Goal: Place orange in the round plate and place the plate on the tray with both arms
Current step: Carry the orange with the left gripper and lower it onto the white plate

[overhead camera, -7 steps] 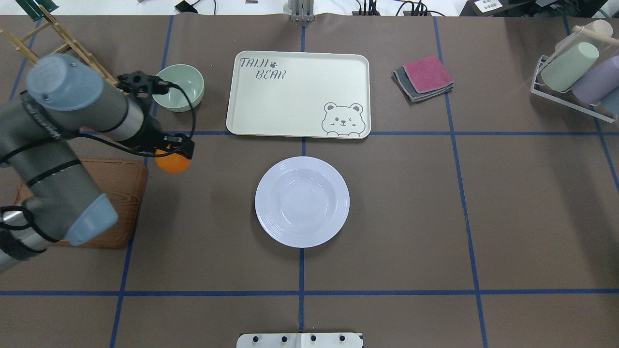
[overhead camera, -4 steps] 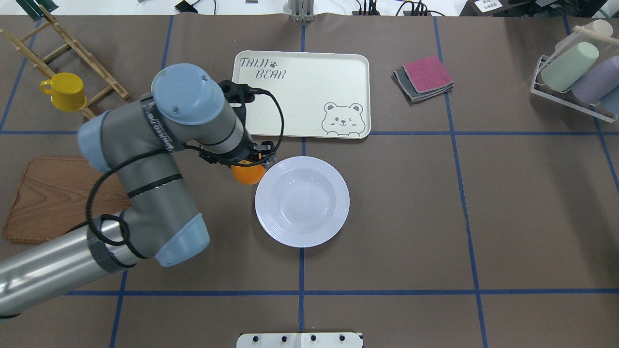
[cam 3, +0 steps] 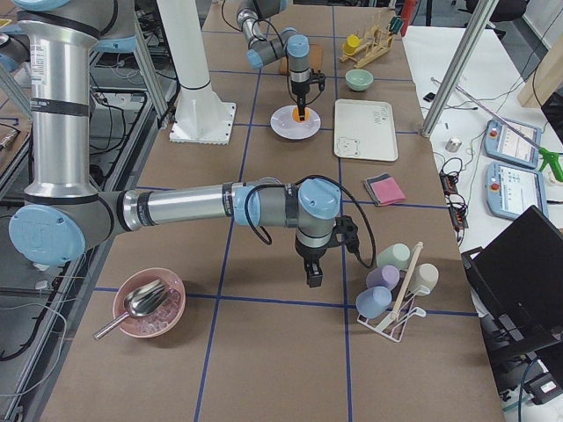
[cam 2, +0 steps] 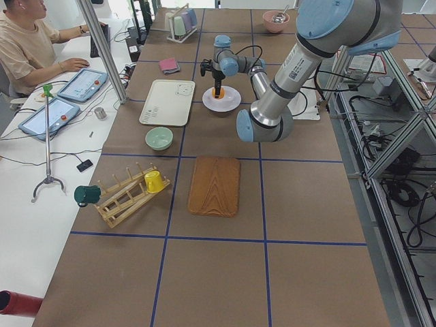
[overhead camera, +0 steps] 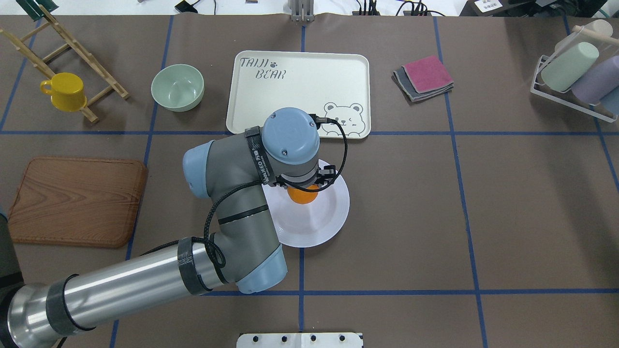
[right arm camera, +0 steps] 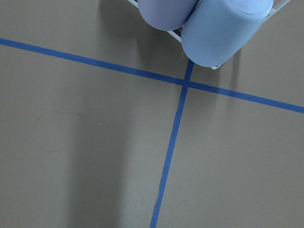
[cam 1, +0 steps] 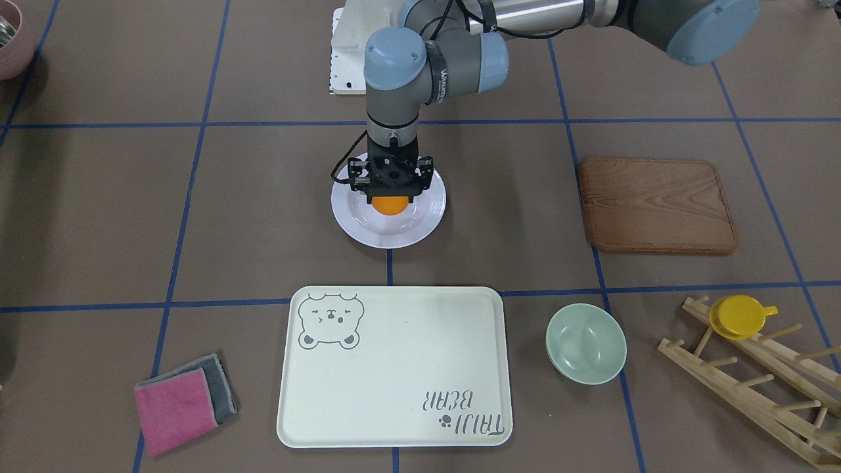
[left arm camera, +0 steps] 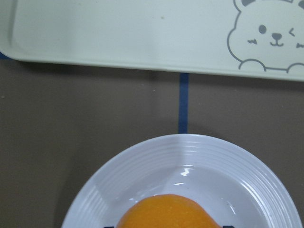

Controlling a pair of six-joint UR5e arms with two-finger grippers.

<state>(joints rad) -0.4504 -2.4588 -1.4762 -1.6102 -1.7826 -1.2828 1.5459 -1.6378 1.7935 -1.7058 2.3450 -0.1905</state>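
Note:
My left gripper [cam 1: 390, 199] is shut on the orange [cam 1: 389, 206] and points straight down over the sunken centre of the round plate [cam 1: 387, 234]. From overhead, the left wrist covers the plate's [overhead camera: 316, 227] far-left part and only a slice of the orange [overhead camera: 302, 195] shows. The left wrist view has the orange [left arm camera: 168, 212] low over the plate [left arm camera: 190, 156]; I cannot tell whether they touch. The tray [overhead camera: 300, 92] lies bare just beyond the plate. My right gripper [cam 3: 313, 274] hangs far off near the cup rack, and I cannot tell if it is open or shut.
A pale-green bowl [overhead camera: 177, 87] sits left of the tray, and a wooden board [overhead camera: 72, 200] lies at the left edge. A yellow cup [overhead camera: 65, 91] hangs on a wooden rack. Folded cloths [overhead camera: 424, 77] and a cup rack [overhead camera: 575, 72] stand to the right. A person [cam 2: 27, 41] sits beside the table.
The left arm has swung right, carrying the orange from beside the wooden board, past the plate's left rim, to over the plate's centre. The plate and tray have not moved.

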